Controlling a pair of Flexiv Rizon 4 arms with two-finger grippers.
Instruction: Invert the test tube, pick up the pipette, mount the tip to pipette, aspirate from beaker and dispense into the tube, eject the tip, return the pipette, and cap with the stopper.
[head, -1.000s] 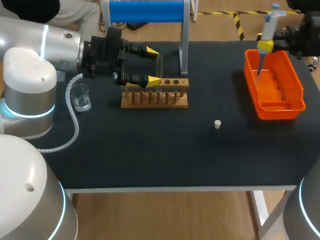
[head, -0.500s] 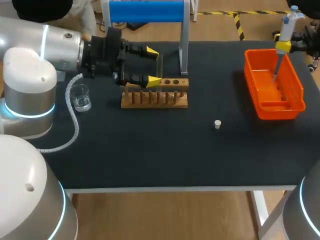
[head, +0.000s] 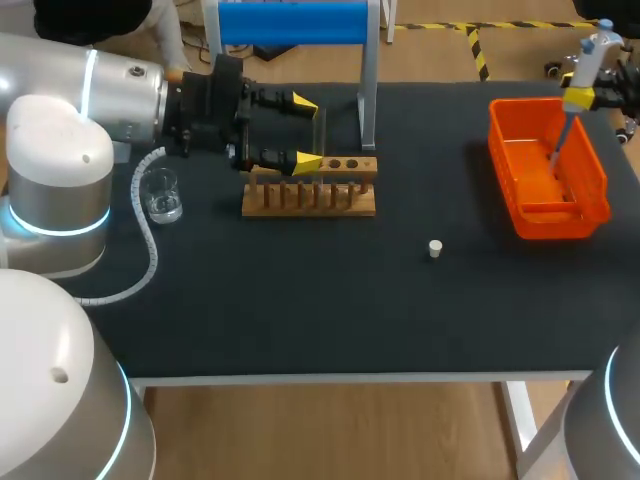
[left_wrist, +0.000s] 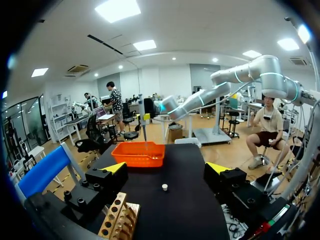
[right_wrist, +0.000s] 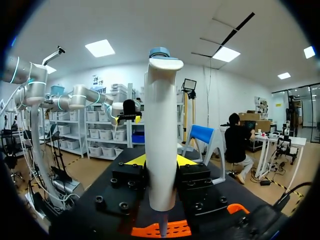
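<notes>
Right gripper (head: 588, 97) holds pipette (head: 592, 58) upright over orange bin (head: 600, 192), far right. Left gripper (head: 305, 131) wide open just over rack (head: 310, 201), far left. Stopper (head: 435, 248) mid table. Beaker (head: 160, 195) left of rack.

Black desk (head: 300, 320) with a pale near edge, filling the middle. Light wooden floor (head: 330, 430) near, below the desk, and again far beyond it, crossed at far right by yellow-and-black tape (head: 478, 50). White ceiling (left_wrist: 200, 30) with bright square light panels (left_wrist: 117, 9). White walls (left_wrist: 175, 80); shelves (right_wrist: 100, 136) of pale bins along one.
</notes>
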